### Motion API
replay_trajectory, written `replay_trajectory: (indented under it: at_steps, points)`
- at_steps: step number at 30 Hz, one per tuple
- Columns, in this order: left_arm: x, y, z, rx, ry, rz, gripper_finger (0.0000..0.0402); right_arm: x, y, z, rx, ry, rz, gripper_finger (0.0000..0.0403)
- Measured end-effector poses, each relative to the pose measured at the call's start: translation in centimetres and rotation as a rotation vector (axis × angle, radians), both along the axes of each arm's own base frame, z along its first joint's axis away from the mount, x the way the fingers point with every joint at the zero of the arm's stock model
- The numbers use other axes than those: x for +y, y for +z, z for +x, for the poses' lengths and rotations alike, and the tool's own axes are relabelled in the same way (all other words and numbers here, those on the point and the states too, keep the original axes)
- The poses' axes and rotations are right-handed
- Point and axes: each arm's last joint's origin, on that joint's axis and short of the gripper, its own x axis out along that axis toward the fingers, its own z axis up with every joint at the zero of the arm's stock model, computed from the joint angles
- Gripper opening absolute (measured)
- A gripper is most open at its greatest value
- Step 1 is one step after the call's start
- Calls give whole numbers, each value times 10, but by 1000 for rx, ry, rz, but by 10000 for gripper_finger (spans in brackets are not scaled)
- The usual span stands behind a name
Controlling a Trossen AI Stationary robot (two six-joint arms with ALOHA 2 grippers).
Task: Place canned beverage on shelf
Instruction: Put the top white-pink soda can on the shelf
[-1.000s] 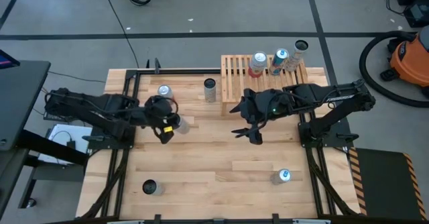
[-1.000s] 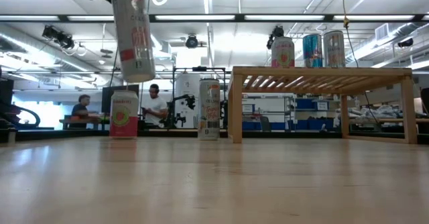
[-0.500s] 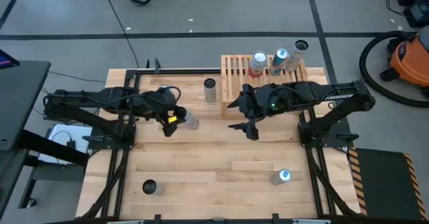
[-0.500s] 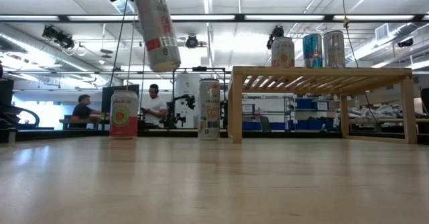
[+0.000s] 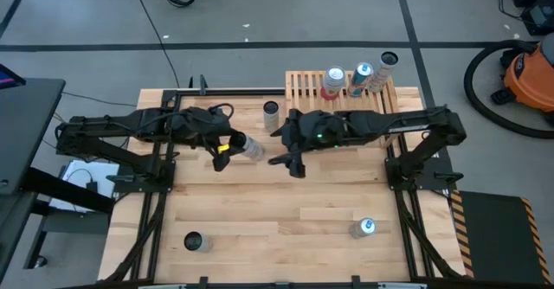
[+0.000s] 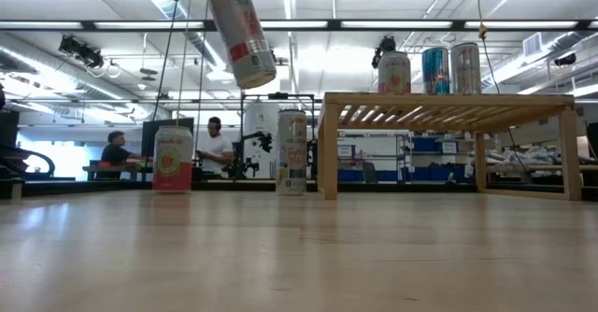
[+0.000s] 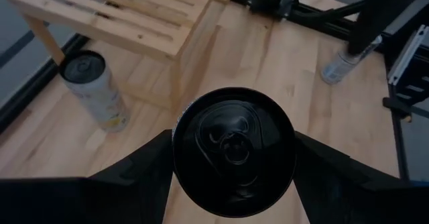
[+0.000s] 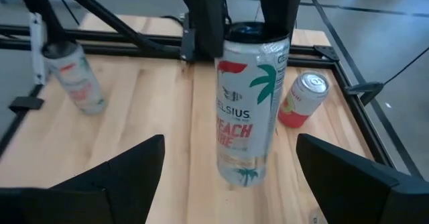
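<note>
High view, shelf (image 5: pixel 303 94) bearing three cans (image 5: pixel 333 82)

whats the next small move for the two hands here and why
Probably bring the open right hand around the can for a handover: the left hand holds it in the air, tilted toward the right hand, and the shelf lies on the right arm's side.

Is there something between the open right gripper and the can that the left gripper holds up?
No. In the right wrist view nothing stands between the right gripper and the can.
</note>
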Motion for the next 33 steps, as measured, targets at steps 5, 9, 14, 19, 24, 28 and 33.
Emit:
replay_trajectory:
  at_steps: [5, 9, 14, 19, 24, 28, 33]
  points:
    - [0, 2, 1, -20, -21, 24, 260, -9, -18, 16, 45, -3, -43, 349]
    - [0, 2, 1, -18, -23, 26, 260, -16, -23, 25, 30, -10, -61, 349]
    - [0, 4, 3, -37, -43, 56, 260, -23, -25, 33, -21, -6, -51, 349]
    - [0, 6, 4, -59, -71, 101, 260, -26, -27, 37, -35, 18, -54, 348]
    - [0, 6, 5, -61, -72, 99, 260, -26, -25, 39, -60, 39, -42, 348]
    - [-1, 8, 5, -78, -75, 92, 260, -24, -24, 39, -68, 97, -11, 348]
    - [-3, 9, 6, -102, -80, 94, 260, -24, -24, 39, -76, 103, -8, 348]
